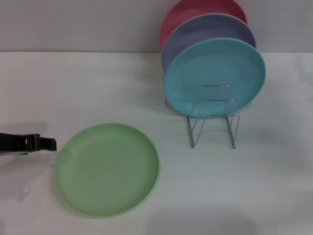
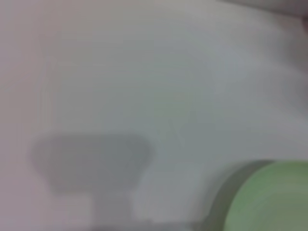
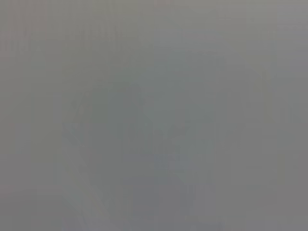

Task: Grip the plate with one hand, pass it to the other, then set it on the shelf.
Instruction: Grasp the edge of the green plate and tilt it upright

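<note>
The light green plate (image 1: 107,169) lies flat on the white table at the front left. Its rim also shows in the left wrist view (image 2: 269,202). My left gripper (image 1: 51,144) comes in from the left edge, low over the table, with its tip just left of the plate's rim and a small gap between them. The silver wire shelf (image 1: 213,117) stands at the right middle, its front loops bare. My right gripper is out of view, and the right wrist view shows only plain grey.
A turquoise plate (image 1: 215,76), a lavender plate (image 1: 208,34) and a red plate (image 1: 195,12) stand upright in the back slots of the rack. The white table (image 1: 98,83) runs back to a grey wall.
</note>
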You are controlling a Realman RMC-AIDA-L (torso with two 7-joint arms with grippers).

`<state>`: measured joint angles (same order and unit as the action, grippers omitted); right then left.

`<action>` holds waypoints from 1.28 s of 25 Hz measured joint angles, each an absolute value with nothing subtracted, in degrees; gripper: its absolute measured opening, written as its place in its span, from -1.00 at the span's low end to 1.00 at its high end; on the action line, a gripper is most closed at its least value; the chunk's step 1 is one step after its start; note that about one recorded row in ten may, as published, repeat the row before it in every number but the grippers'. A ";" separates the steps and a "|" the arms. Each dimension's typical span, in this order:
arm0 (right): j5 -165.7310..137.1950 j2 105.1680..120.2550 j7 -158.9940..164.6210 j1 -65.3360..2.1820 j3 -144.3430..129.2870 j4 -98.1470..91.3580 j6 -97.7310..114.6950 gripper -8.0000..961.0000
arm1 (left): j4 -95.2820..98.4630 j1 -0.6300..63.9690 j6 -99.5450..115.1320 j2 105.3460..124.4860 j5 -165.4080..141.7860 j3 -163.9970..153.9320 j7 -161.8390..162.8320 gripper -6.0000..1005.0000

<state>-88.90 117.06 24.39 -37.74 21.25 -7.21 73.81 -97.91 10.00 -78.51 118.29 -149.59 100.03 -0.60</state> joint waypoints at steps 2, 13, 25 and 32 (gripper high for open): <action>-88.07 116.88 24.41 -37.88 21.24 -7.23 73.82 0.58 | -97.86 11.07 -80.06 118.30 -151.59 98.45 1.33 0.40; -87.57 116.11 24.21 -38.28 21.22 -7.30 73.83 0.58 | -93.72 16.02 -83.56 118.36 -155.24 94.78 5.20 0.38; -87.53 116.05 24.35 -38.16 21.12 -8.01 73.83 0.58 | -88.76 19.17 -83.97 118.45 -156.14 92.49 6.08 0.36; -87.53 116.08 24.53 -38.14 20.94 -8.00 73.82 0.58 | -87.97 19.61 -83.91 118.45 -158.14 91.24 6.63 0.17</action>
